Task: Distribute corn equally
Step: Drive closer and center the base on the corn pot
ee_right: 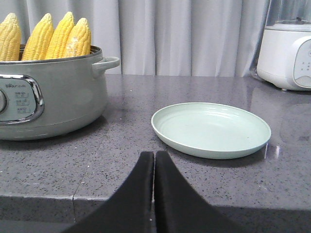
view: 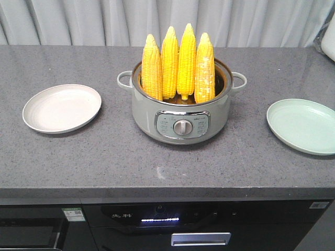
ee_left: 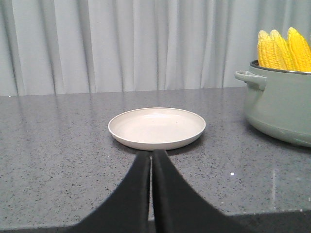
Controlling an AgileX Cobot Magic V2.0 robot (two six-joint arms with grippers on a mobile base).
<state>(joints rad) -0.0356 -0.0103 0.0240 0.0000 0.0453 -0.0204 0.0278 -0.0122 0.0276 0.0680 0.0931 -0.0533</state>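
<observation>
1. 4 corn cobs [view: 178, 63] stand upright, tips up, side by side inside a grey-green electric cooker [view: 180, 112] at the middle of a speckled grey desk [view: 104, 162].
2. The rightmost cob [view: 205, 70] is paler than the other 3, with whitish patches.
3. A cream plate [view: 62, 108] lies on the desk to the cooker's left and a pale green plate [view: 303, 125] to its right, each apart from the cooker.
4. The left fingers [ee_left: 147, 158] are clenched tip to tip, grasping nothing, and point at the cream plate.
5. The right fingers [ee_right: 149, 159] are likewise pressed together on nothing, facing the green plate; a white rice cooker stands beyond it.
</observation>
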